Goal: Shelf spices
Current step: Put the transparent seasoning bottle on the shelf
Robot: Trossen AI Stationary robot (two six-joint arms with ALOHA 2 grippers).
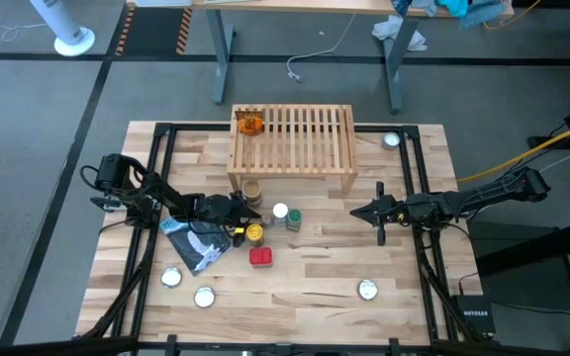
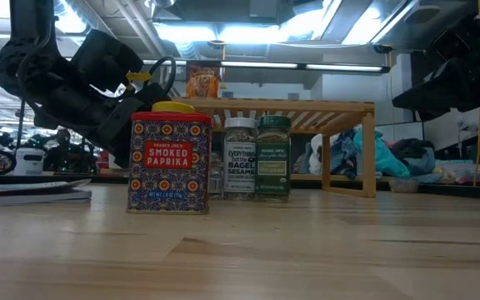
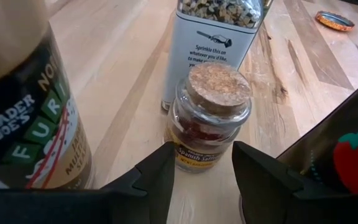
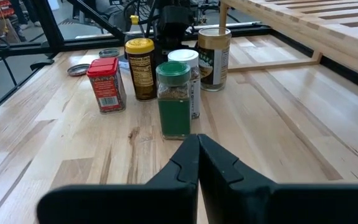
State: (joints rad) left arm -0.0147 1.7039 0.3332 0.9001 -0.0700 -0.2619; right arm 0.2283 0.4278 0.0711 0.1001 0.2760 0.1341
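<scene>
The light-wood shelf (image 1: 292, 148) stands at the table's far middle, with the orange packet (image 1: 251, 124) upright on its top at the left end. In front of it stand the tan-lid jar (image 1: 252, 190), white-lid jar (image 1: 280, 211), green-lid jar (image 1: 293, 220), yellow-lid jar (image 1: 254, 232) and red tin (image 1: 261, 257). My left gripper (image 3: 204, 158) is open, level with the table, its fingertips on either side of the small clear cork-stoppered jar (image 3: 209, 115), which stands upright on the wood. My right gripper (image 1: 380, 213) is shut and hovers right of the group. My left gripper has its two fingertips (image 3: 166, 163) beside the lower body (image 3: 197, 155) of the small clear jar, coming level from the table's left. Whether they touch the glass, I cannot tell. The jar stands on its base on the table.
A blue-and-white pouch (image 1: 198, 242) lies under the left arm. Flat silver discs lie near the front edge (image 1: 171, 278), (image 1: 204, 296), (image 1: 367, 289) and at the far right (image 1: 392, 139). The tan-lid jar (image 3: 30, 124) and yellow-lid jar crowd the left gripper's sides.
</scene>
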